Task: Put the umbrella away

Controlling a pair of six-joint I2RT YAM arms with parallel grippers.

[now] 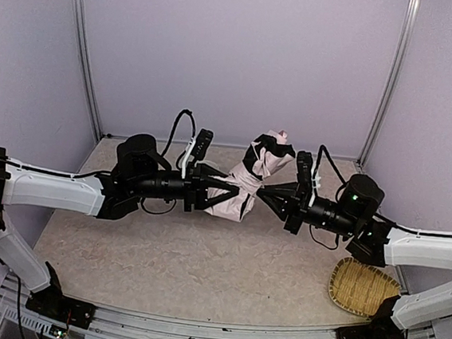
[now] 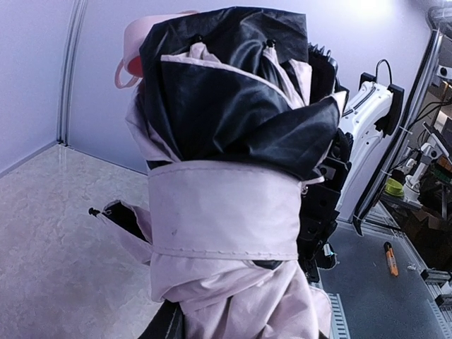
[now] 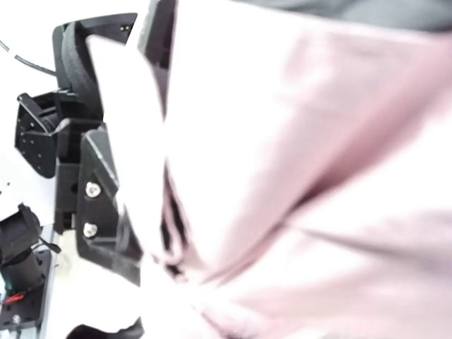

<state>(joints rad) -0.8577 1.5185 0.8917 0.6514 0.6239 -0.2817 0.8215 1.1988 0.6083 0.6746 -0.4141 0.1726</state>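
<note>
Tabletop shows one basket, one umbrella (left gripper, right gripper clamping it).

Overhead view: even, diffuse light from above, with soft shadows on the beige speckled table. Focus is sharp, with slight bowing at the edges. Left wrist view: well lit, folded pale pink and black fabric umbrella in focus, glare at upper right. Right wrist view: overexposed, the pink fabric blurred and too near to focus.
</note>
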